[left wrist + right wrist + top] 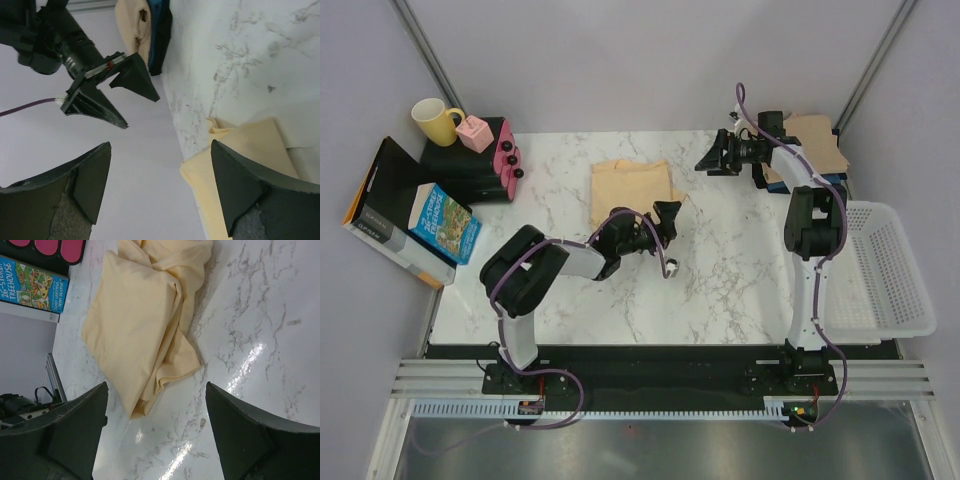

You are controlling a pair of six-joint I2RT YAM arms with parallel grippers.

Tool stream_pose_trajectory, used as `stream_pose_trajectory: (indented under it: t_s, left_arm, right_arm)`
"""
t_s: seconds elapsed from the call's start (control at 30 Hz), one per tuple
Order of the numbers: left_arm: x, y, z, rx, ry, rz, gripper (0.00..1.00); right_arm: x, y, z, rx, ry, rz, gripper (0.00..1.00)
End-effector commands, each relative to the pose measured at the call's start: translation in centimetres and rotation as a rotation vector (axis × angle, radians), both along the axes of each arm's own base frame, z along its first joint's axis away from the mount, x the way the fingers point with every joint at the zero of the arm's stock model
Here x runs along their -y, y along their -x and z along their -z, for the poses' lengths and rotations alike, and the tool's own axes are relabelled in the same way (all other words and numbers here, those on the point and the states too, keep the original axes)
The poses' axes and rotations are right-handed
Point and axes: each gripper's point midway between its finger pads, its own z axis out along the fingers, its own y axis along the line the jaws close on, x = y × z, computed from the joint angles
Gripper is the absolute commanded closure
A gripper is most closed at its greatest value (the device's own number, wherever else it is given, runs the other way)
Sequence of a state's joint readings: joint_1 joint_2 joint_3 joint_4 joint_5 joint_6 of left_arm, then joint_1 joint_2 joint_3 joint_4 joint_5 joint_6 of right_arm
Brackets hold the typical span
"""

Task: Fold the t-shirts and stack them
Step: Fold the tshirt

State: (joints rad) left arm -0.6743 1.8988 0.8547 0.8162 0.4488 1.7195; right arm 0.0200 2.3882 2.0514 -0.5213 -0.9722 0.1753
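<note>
Your marble table [720, 290] carries the pale yellow t-shirt [630, 190], folded mid-table, apparently still to go on the stack. The other t-shirts [817, 138] lie folded and stacked at the far right corner, though how many is hard to tell. The left gripper [160, 150] and right gripper [156, 390] hang spread and empty near the fold's right side.

Light: bright and even, coming from above.
Shine: white glare spots on the marble table [247, 365] in the right wrist view.
Shadows: soft and grey, just beside the yellow shirt [135, 325].
Sharpness: the top view is clear; up close, the left gripper's fingers [65, 200] look dark and a bit fuzzy.
</note>
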Motion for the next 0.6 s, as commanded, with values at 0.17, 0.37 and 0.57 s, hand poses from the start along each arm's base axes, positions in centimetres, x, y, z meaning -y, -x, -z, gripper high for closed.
stream_pose_trajectory:
  t_s: [0.17, 0.37, 0.57]
  left_arm:
    - [-1.3, 2.3, 3.9, -0.253, -0.155, -0.009, 0.14]
    - [-1.6, 2.8, 5.6, -0.306, -0.192, -0.031, 0.16]
    - [-1.0, 1.2, 6.3, -0.312, -0.193, -0.084, 0.16]
  right_arm:
    - [-1.3, -1.8, -2.5, 0.075, -0.070, -0.015, 0.15]
    - [-1.6, -2.0, -2.0, 0.062, -0.085, -0.014, 0.15]
    - [-1.7, -1.7, -1.7, 0.055, -0.097, -0.014, 0.16]
